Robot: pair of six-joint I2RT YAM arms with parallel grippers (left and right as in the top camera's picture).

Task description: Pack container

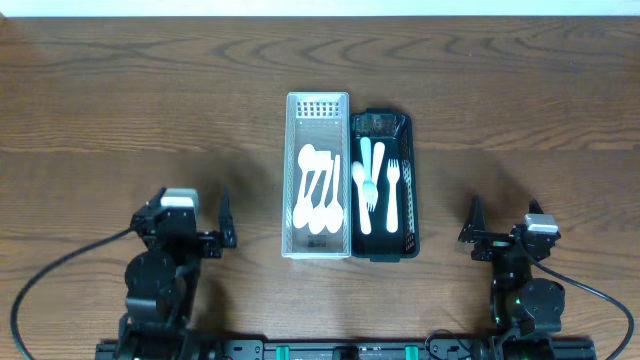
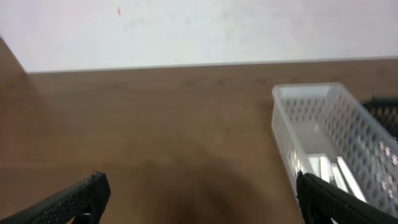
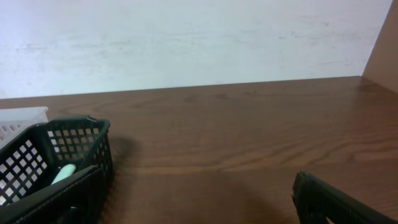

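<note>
Task status, judged from how things are lying: packing is looking done or nearly so.

- The white basket (image 1: pixel 318 105) is sitting mid-desk, long side touching the black basket (image 1: pixel 380 122) on its right.
- A cluster of white spoons (image 1: pixel 318 195) is lying inside the white basket, bowls toward the near end and overlapping.
- The black basket is holding mixed white cutlery (image 1: pixel 378 190). A fork and a spoon are readable; the other pieces are too small to name.
- No loose cutlery is showing on the desk (image 1: pixel 120 100) in any view, so nothing obvious is waiting to go in. Whether the sorting is what the task is wanting, I cannot tell.

Arms:
- The left hand (image 1: pixel 222 228) is moving near the front edge, well apart from the baskets. In its wrist view the fingers are sitting far apart, spread and carrying nothing.
- The right hand (image 1: pixel 472 228) is parked on the other side. Its wrist view is showing one finger low right and a wide gap, so I am reading it as spread and carrying nothing.

Surface and room:
- The desk is dark brown wood grain, matte, with soft shadows falling beside each arm.
- A plain pale wall (image 3: pixel 186 37) is running along the far edge.
- Black cables (image 1: pixel 60 270) are looping off the arm bases at the front.
</note>
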